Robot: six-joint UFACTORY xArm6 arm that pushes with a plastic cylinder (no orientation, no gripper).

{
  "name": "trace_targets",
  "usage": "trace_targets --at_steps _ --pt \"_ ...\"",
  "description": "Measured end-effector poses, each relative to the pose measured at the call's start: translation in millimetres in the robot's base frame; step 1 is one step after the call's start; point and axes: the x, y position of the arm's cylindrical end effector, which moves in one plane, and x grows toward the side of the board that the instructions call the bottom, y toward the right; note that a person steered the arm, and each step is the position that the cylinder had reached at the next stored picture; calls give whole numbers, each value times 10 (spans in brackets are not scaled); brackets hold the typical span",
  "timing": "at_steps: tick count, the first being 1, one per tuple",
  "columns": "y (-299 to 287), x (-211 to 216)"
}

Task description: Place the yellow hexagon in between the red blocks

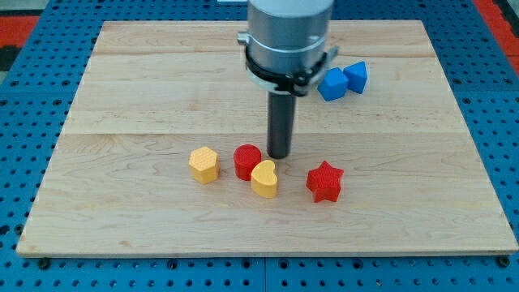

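Upright, the yellow hexagon (203,165) (no clear long axis) sits lower left of my tip (279,155), beside the red cylinder (246,161); red star (325,181) further right; wooden table (146,81) on blue pegboard (24,122). My gripper shows.

No text, label, brand, number or sign can be read anywhere in the camera view: not on the table, not on any of the coloured blocks, and not on the arm above them
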Motion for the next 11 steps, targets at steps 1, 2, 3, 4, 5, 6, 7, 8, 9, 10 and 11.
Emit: trace_targets --at_steps 1,2,3,4,5,6,7,8,9,10,11 --pt "-443 -280" --pt "-1132 -373" --pt "-1198 -334" --pt "-1225 173" --pt "-1226 207" --pt "-1328 291" --pt "-1448 327" --pt "-1448 327" --pt "-1250 327" --pt "-919 327" --pt "-841 327"
